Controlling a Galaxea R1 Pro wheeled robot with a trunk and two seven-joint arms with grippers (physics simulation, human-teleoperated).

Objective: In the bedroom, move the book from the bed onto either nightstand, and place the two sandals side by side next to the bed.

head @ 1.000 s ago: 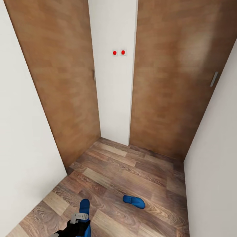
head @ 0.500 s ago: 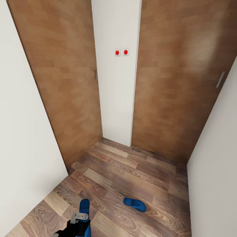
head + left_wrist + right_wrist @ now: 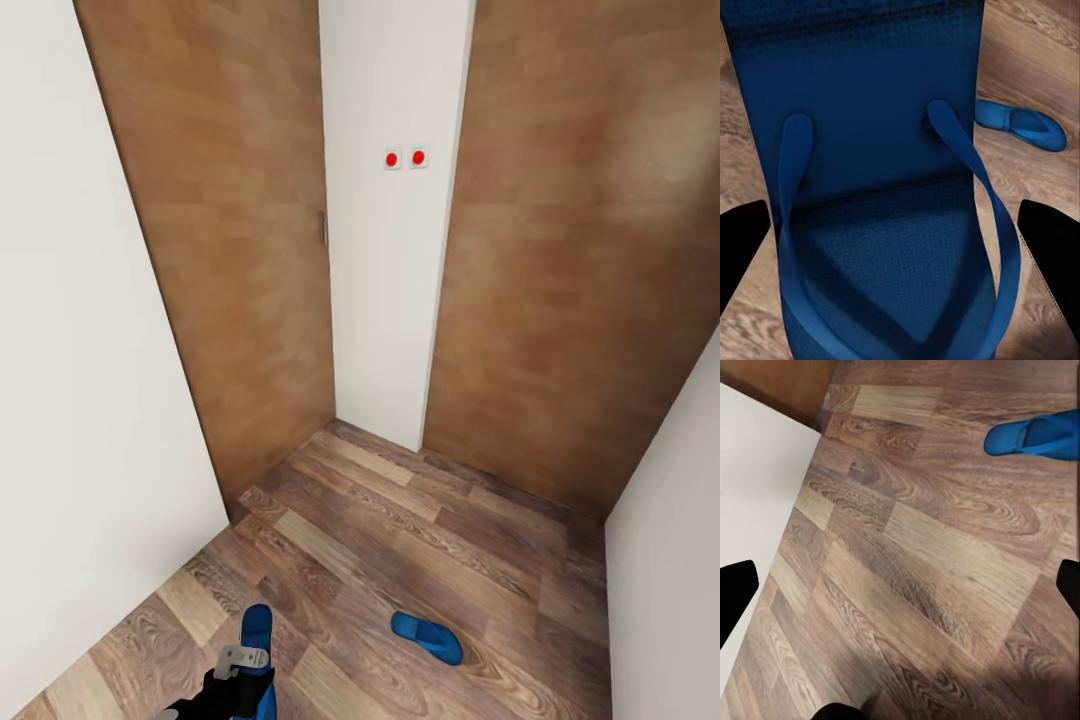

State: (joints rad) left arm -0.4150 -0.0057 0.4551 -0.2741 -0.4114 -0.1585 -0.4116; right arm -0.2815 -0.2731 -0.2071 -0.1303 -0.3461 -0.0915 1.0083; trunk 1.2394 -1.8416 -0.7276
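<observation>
My left gripper (image 3: 240,668) is at the bottom edge of the head view, shut on one bright blue sandal (image 3: 257,628) whose end sticks up past the fingers. In the left wrist view that sandal (image 3: 881,150) spans the gap between both fingers, straps facing the camera. The second sandal (image 3: 427,637) lies flat on the wood-plank floor to the right of the held one and shows as well in the left wrist view (image 3: 1020,124) and the right wrist view (image 3: 1035,435). My right gripper (image 3: 900,585) hangs open over bare floor. The book, bed and nightstand are out of view.
I face a narrow corner with two tall wooden doors (image 3: 240,250) (image 3: 590,260) and a white wall strip carrying two red switches (image 3: 405,158) between them. White walls (image 3: 70,400) close in on both sides. Open floor (image 3: 400,520) lies ahead.
The whole head view has shifted, so the doors, switches and floor sandal sit further right in the picture. The held sandal stays in my left gripper as before.
</observation>
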